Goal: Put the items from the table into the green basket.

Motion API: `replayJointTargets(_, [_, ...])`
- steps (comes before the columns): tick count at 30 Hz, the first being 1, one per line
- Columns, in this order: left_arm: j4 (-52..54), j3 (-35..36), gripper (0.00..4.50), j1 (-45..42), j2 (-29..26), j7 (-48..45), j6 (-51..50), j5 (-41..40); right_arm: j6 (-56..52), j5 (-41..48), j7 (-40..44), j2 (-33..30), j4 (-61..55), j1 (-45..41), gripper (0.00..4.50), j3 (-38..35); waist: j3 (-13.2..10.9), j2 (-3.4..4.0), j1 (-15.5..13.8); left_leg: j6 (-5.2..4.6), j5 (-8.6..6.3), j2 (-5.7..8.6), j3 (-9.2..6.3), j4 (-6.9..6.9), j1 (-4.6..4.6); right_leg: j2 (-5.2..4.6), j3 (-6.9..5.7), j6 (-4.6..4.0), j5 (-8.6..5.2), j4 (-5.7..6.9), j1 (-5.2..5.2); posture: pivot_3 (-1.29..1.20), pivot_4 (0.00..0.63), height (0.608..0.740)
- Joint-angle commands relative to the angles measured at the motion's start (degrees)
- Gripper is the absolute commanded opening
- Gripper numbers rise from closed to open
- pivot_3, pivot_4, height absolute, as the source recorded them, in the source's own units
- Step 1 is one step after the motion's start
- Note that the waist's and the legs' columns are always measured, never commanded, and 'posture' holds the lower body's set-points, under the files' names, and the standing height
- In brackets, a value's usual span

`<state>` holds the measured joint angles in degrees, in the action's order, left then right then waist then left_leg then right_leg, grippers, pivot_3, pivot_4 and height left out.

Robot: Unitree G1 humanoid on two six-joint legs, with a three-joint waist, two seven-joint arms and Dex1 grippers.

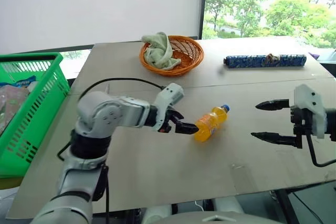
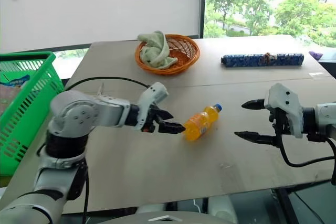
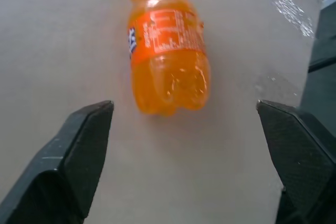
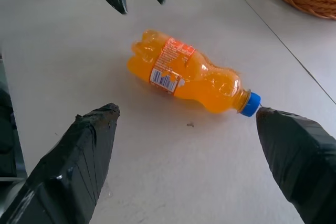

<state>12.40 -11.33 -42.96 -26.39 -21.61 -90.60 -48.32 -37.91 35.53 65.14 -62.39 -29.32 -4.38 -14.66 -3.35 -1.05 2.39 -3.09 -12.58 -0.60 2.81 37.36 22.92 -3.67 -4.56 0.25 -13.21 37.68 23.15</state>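
Orange drink bottle [image 1: 210, 123] lies on its side mid-table [image 1: 157, 171], blue cap pointing away from the left gripper [image 1: 182, 126], whose fingers stand wide apart and empty, tips just short of the bottle's base — green basket [image 1: 31, 108] sits off the table's left edge, well apart. Right gripper [image 1: 272, 122] hangs to the bottle's right, fingers also spread, holding nothing. Best approach, as I judge it: push the left fingers further along so they straddle the labelled belly rather than the rounded base, then close squarely — a round bottle lying flat will likely roll or squirt out if pinched near the end.
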Motion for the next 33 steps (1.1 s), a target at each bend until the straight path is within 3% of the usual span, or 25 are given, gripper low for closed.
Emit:
replayJointTargets(1, [-7.3, -6.4, 4.46, -3.1, 1.4, -1.2, 6.2, 6.9, 0.2, 0.8, -0.5, -0.5, -1.3, 0.1, 4.50, -3.4, 0.0, 0.01, 0.3, 0.03, -0.02, 0.00, 0.02, 0.00, -0.01, -0.06, 0.03, 0.00, 0.00, -0.01, 0.00, -0.20, 0.000, 0.740])
replayJointTargets(6, [-13.9, -11.7, 4.46, -5.2, 5.1, -4.9, 10.2, 11.2, -0.1, 1.0, -1.4, -0.4, -2.5, 1.9, 4.50, -4.7, 0.0, 0.01, 1.1, 0.09, -0.06, -0.03, 0.05, -0.03, 0.04, -0.09, 0.06, -0.01, 0.00, 0.00, 0.09, -0.21, 0.000, 0.740])
replayJointTargets(11, [-17.4, -15.6, 2.98, -3.7, 8.7, -9.4, 13.9, 14.0, -0.5, 1.8, -3.1, 0.4, -4.1, 2.5, 4.50, -5.0, 0.1, 0.11, 1.5, 0.12, -0.08, -0.02, 0.06, -0.05, 0.04, -0.15, 0.06, -0.01, 0.00, 0.00, 0.09, -0.23, 0.000, 0.740])
replayJointTargets(17, [-11.1, -13.8, 2.97, -0.2, 3.2, -13.6, 13.5, 14.5, -0.5, 2.2, -4.4, 0.7, -4.8, 2.2, 4.50, -4.0, 0.1, 0.13, 1.9, 0.22, -0.17, 0.05, 0.06, -0.03, 0.05, -0.31, -0.02, 0.01, 0.00, -0.02, 0.08, -0.23, 0.000, 0.740])
replayJointTargets(21, [4.2, -7.1, 2.97, 10.4, -11.7, -16.6, 14.2, 12.9, 1.0, 0.0, -5.1, 0.8, -4.0, 2.0, 4.50, -1.4, 0.1, 0.10, 4.1, 0.15, -0.13, -0.10, 0.13, -0.25, 0.06, -0.12, 0.13, -0.13, -0.07, 0.07, 0.26, -0.20, 0.000, 0.740])
replayJointTargets(24, [11.2, 1.9, 2.97, 19.6, -17.7, -16.2, 15.3, 11.7, 2.4, -1.5, -5.5, 1.8, -2.4, 0.1, 4.50, 1.3, 0.1, 0.11, 4.7, 0.26, -0.19, -0.42, 0.14, -0.26, -0.06, 0.22, 0.21, -0.27, -0.16, 0.21, 0.31, -0.15, 0.000, 0.740])
replayJointTargets(27, [16.6, 15.4, 2.97, 29.8, -18.3, -13.7, 22.1, 12.4, 3.3, -3.2, -6.2, 4.5, 1.3, -5.3, 4.50, 6.3, 0.0, 0.06, 4.5, 0.29, -0.20, -0.62, 0.01, -0.25, -0.17, 0.62, 0.35, -0.42, -0.23, 0.22, 0.32, -0.09, 0.000, 0.740])
replayJointTargets(29, [17.8, 22.7, 2.97, 31.7, -16.1, -11.8, 22.8, 10.7, 4.8, -5.6, -5.8, 6.6, 4.8, -9.5, 4.50, 10.4, -0.1, -0.04, 3.4, 0.42, -0.25, -0.63, -0.14, -0.18, -0.21, 0.73, 0.41, -0.56, -0.19, 0.27, 0.33, -0.04, 0.000, 0.740])
replayJointTargets(33, [18.8, 30.7, 2.97, 32.0, -14.6, -8.8, 25.5, 10.7, 8.6, -10.5, -5.2, 11.9, 14.1, -18.1, 4.50, 16.7, -0.2, -0.15, 0.7, 0.67, -0.24, -0.62, -0.20, -0.08, -0.17, 0.73, 0.29, -0.62, -0.13, 0.25, 0.40, 0.03, 0.000, 0.740])
